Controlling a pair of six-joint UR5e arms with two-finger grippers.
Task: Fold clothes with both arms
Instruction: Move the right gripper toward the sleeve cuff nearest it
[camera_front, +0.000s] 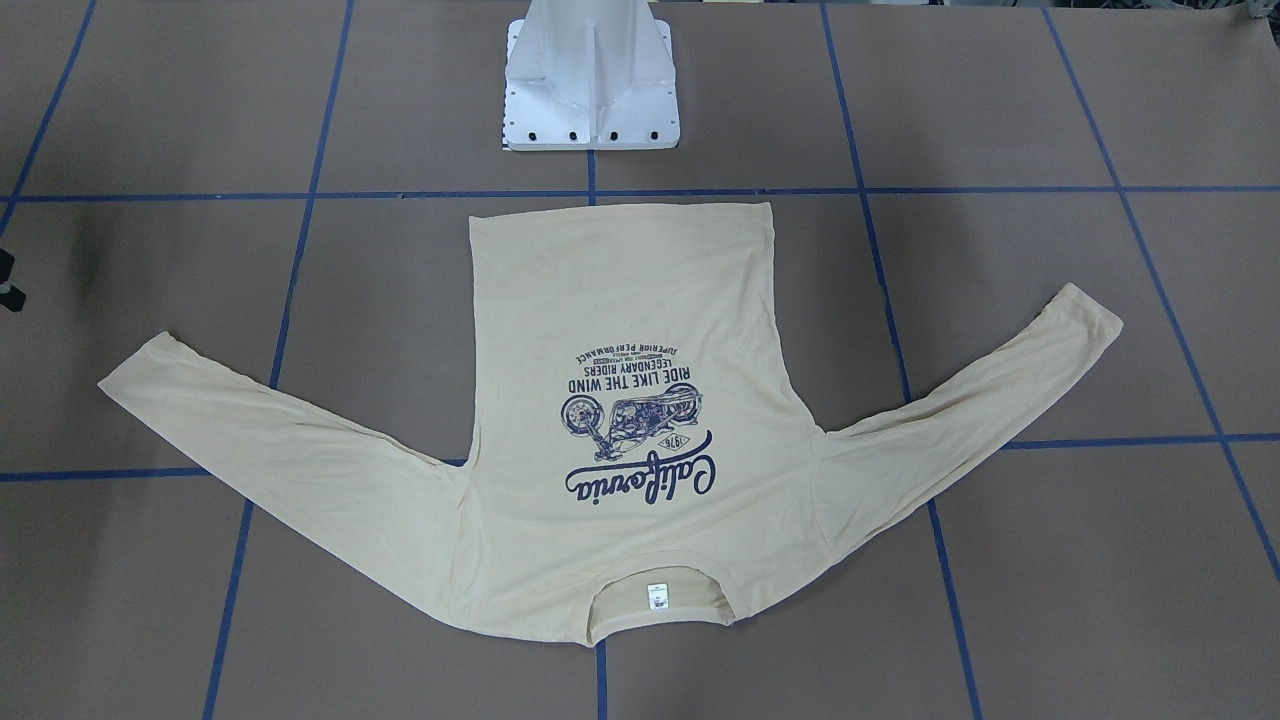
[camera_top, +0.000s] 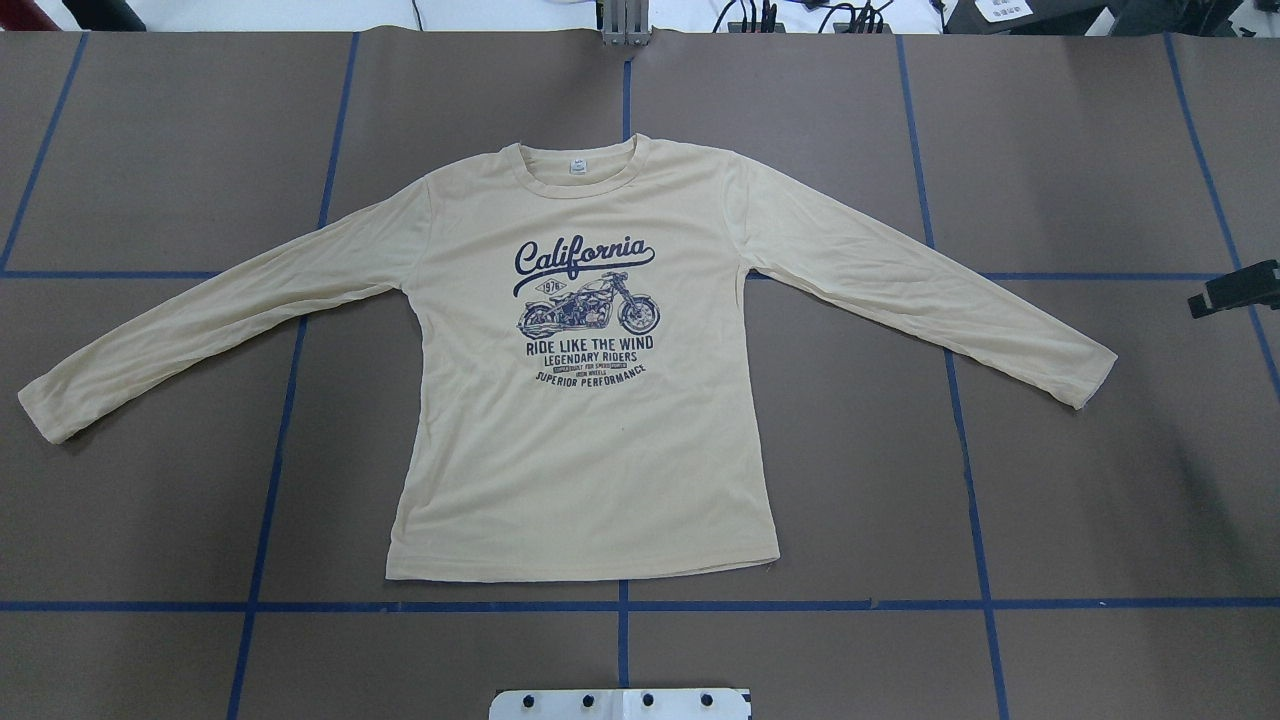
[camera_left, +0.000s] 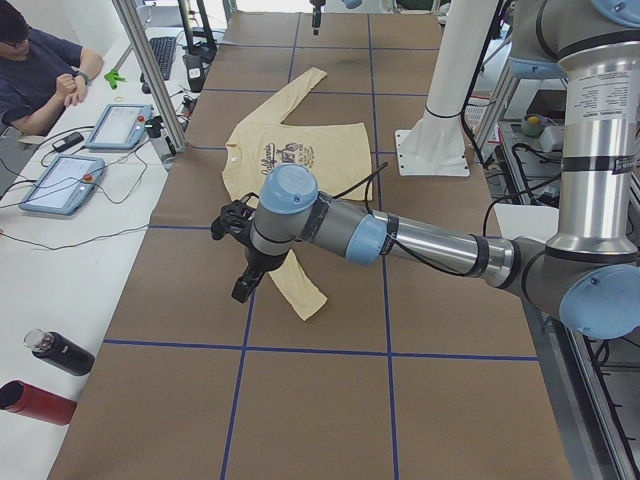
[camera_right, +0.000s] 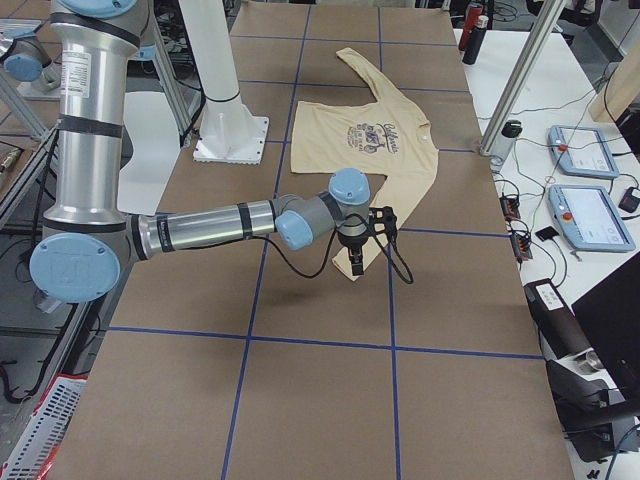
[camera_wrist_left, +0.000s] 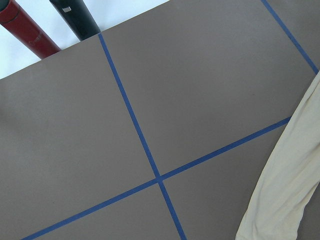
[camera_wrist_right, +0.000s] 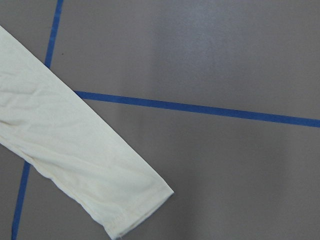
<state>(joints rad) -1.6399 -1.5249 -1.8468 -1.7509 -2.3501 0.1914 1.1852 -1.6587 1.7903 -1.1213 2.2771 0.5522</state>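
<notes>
The clothes are one cream-yellow long-sleeved shirt (camera_top: 580, 450) lying flat and print-up on the brown table, sleeves spread wide, neck away from the robot base. It also shows as the shirt (camera_front: 620, 330). My left gripper (camera_left: 242, 290) hangs above the table beside the left sleeve's cuff (camera_left: 310, 300); whether it is open or shut I cannot tell. My right gripper (camera_right: 355, 268) hovers by the right cuff (camera_wrist_right: 140, 200), and only a black part of this gripper (camera_top: 1235, 290) reaches the overhead view's edge. Its jaws do not show clearly. Neither gripper touches the cloth.
The white pedestal base (camera_front: 590, 90) stands behind the shirt's hem. A red bottle (camera_wrist_left: 30, 30) and a black bottle (camera_wrist_left: 75, 15) lie off the table's left end. A person (camera_left: 40, 70) sits at a side bench with tablets (camera_left: 60, 180). Blue tape lines (camera_top: 620, 605) grid the table.
</notes>
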